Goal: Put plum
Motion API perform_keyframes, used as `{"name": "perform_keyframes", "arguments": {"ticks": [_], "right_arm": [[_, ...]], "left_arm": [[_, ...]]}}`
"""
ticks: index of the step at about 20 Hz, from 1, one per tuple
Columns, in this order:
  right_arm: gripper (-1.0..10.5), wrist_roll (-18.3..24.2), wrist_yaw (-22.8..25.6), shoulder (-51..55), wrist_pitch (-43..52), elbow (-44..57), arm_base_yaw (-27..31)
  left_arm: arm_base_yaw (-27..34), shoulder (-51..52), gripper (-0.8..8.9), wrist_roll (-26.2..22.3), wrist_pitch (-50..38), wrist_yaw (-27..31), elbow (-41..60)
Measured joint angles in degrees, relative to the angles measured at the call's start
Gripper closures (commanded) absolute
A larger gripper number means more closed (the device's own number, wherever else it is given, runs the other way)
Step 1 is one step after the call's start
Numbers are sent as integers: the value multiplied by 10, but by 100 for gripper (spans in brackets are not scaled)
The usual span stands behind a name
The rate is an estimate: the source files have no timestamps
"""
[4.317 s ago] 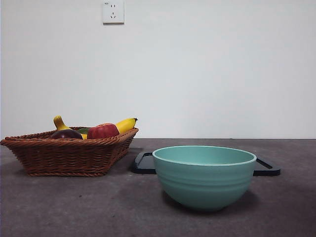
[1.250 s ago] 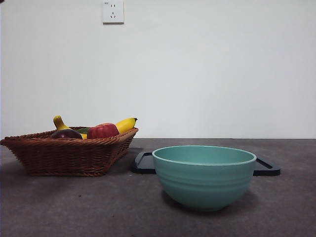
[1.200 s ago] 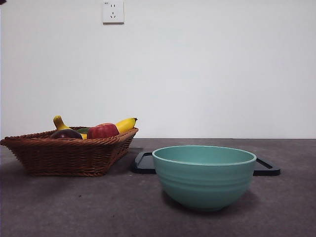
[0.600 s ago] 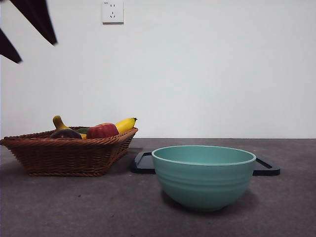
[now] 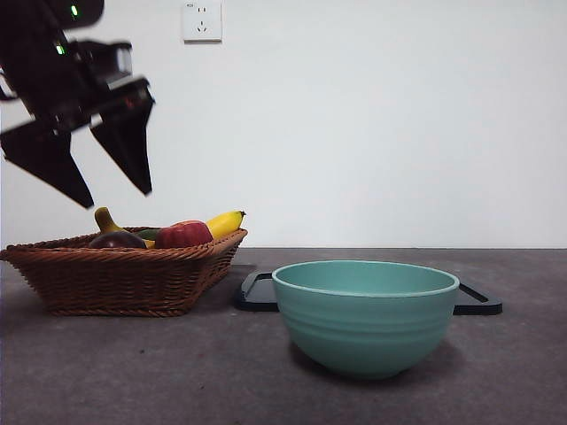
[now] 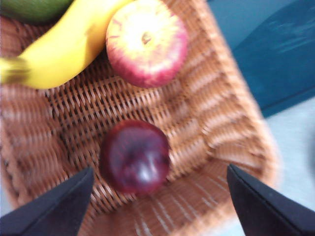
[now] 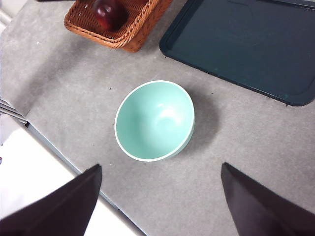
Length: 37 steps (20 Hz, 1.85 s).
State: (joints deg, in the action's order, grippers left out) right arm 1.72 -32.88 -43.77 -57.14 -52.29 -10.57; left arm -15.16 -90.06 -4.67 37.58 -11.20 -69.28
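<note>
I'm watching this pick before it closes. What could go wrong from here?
The left claw is open above the basket, nothing held. The apple and banana lie close to the plum, so a finger could nudge them. The plum looks glossy and round, so it may slip.

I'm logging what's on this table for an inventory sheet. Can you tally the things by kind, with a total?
Fruit: 4: plum, apple, banana, one green fruit, partly in view
Basket: 1
Bowl: 1
Tray: 1
Total: 7
</note>
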Motion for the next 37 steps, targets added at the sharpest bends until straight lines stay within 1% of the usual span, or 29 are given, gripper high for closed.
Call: {"name": "perform_keyframes", "arguments": {"ticks": [3, 6, 12, 13, 15, 17, 24, 27, 30, 33, 35, 37], "right_arm": [[559, 0, 0, 0, 0, 0, 0], [559, 0, 0, 0, 0, 0, 0], [559, 0, 0, 0, 0, 0, 0], [559, 0, 0, 0, 0, 0, 0], [559, 0, 0, 0, 0, 0, 0], [559, 0, 0, 0, 0, 0, 0], [559, 0, 0, 0, 0, 0, 0], [559, 0, 0, 0, 0, 0, 0], [559, 0, 0, 0, 0, 0, 0], [559, 0, 0, 0, 0, 0, 0], [559, 0, 0, 0, 0, 0, 0], [559, 0, 0, 0, 0, 0, 0]], "left_arm": [[0, -38, 385, -7, -10, 22, 0], [-1, -65, 385, -11, -30, 23, 0], [-1, -102, 387, -15, -40, 23, 0], [-1, -102, 398, -15, -42, 23, 0], [-1, -103, 484, -15, -42, 23, 0], [-1, -104, 538, -15, -42, 23, 0], [-1, -104, 542, -15, -39, 23, -1], [-5, -71, 541, -15, -27, 23, -1], [-28, 1, 539, -15, -9, 22, -2], [-68, 60, 538, -15, 21, 20, -3], [-110, 95, 538, -15, 38, 3, -3], [-161, 113, 538, -13, 36, -8, -3]]}}
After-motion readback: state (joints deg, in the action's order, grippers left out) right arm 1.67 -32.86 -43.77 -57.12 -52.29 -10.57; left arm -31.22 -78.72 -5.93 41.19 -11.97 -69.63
